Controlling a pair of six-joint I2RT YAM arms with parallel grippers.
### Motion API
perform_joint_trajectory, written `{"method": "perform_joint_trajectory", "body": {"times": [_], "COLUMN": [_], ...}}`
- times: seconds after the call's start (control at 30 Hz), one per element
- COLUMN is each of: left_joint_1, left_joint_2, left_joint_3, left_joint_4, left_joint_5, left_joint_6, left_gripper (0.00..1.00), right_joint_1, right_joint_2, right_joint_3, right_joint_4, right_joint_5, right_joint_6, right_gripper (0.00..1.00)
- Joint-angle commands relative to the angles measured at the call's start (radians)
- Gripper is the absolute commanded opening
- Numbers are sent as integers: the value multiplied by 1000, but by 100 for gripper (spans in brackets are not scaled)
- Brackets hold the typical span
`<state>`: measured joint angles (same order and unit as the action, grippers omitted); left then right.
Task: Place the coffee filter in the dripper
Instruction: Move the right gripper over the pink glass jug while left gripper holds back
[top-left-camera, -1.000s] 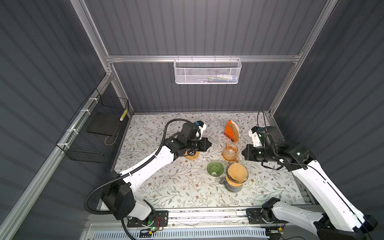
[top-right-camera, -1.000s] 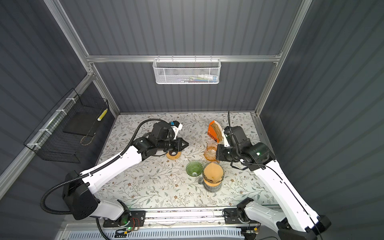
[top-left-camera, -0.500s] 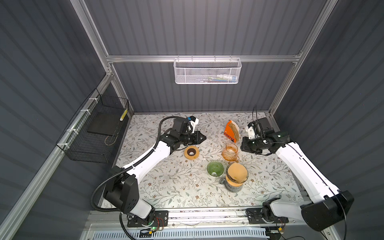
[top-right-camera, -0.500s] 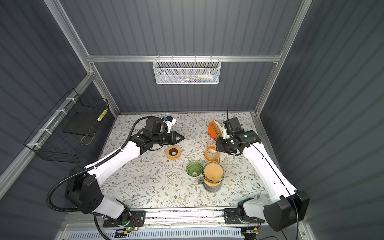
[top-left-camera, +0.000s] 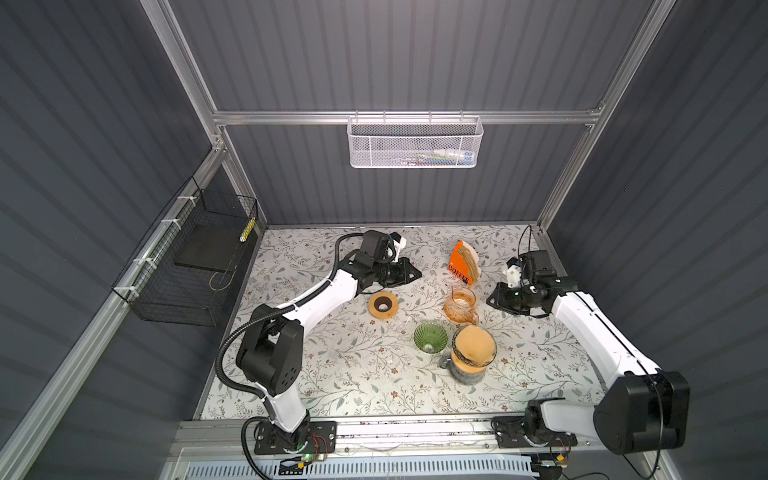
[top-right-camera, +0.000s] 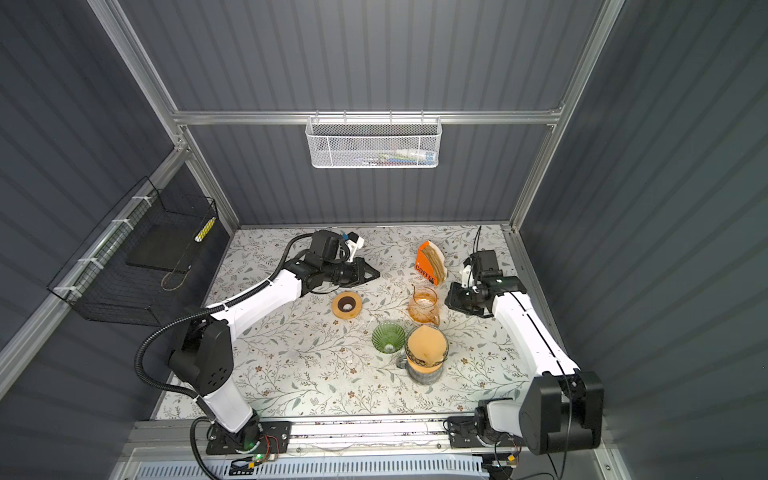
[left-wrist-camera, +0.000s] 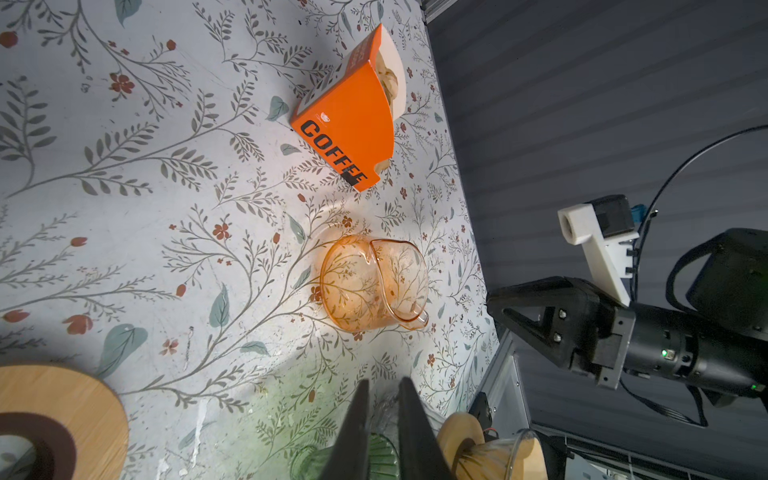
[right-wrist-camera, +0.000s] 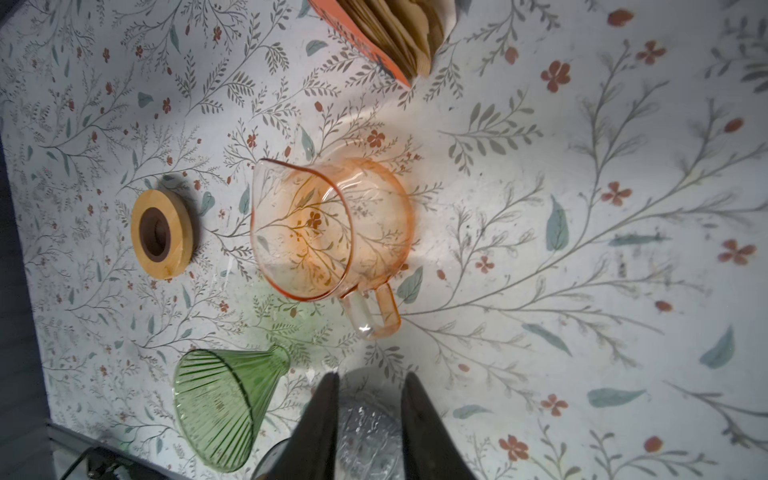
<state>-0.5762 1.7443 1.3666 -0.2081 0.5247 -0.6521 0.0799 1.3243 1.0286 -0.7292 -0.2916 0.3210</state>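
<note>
This is a robot test cell in a lab, dressed with a few kitchen props. Grey corrugated panels (top-left-camera: 374, 54) in aluminium framing (top-left-camera: 407, 117) wall in a floral-patterned surface (top-left-camera: 353, 374). Two white arms are bolted to a front rail (top-left-camera: 415, 432), with bare wiring beside it. Wire baskets (top-left-camera: 414, 143) hang on the walls.

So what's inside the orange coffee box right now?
The orange coffee box holds a stack of tan paper filters fanned out of its open side. How many, and how deep they go, is hidden by the box walls.
</note>
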Motion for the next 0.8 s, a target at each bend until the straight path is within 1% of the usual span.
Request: {"method": "perform_joint_trajectory", "body": {"times": [0.0,0.07,0.27,0.53,0.77], "left_joint_1": [4,4,3,1,0], "left_joint_2": [10,17,15,30,42], "left_joint_3": [78,91,93,87,83], "left_joint_4": [-63,-81,-84,-65,-48], "left_joint_5": [2,-7,-29,-31,-22], "left_joint_6": [-20,-18,-28,-41,-50], "left_gripper": [16,17,17,17,16], "right_joint_1": [0,1,22,91,113], "right_joint_2": [50,71,124,214,260], "right_joint_3": [19,10,14,71,97], "right_joint_4": [21,33,46,33,20], "right_joint_5": [-22,-18,6,47,94], "right_joint_6": [-60,-75,-107,-132,-144], "right_gripper": [36,39,41,38,36]}}
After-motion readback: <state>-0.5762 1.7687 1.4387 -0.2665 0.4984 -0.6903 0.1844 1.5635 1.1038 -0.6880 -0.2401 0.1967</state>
